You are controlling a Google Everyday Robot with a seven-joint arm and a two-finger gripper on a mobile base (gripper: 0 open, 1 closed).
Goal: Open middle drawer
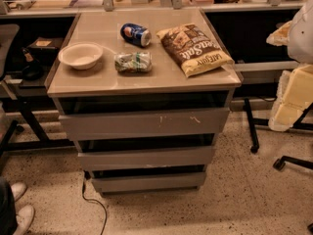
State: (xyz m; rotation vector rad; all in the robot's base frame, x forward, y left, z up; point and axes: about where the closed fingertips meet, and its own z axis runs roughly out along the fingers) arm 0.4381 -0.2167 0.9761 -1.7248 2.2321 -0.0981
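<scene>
A grey cabinet with three handleless drawers stands in the middle of the camera view. The middle drawer (145, 157) has a plain flat grey front and sits shut, with a dark gap above it. Above it is the widest front (144, 123), with white scratch marks. Below it is the narrowest front (148, 181). My gripper is partly in view. Its white rounded part (304, 31) and yellow fingers show at the right edge, well away from the drawers.
On the cabinet top (98, 80) lie a white bowl (80, 55), a blue can (135, 34), a crumpled green-white packet (133, 61) and a brown chip bag (194, 48). A black cable (93, 202) trails on the floor. Chair legs (252, 126) and my yellow gripper fingers are right; shoes (17, 204) left.
</scene>
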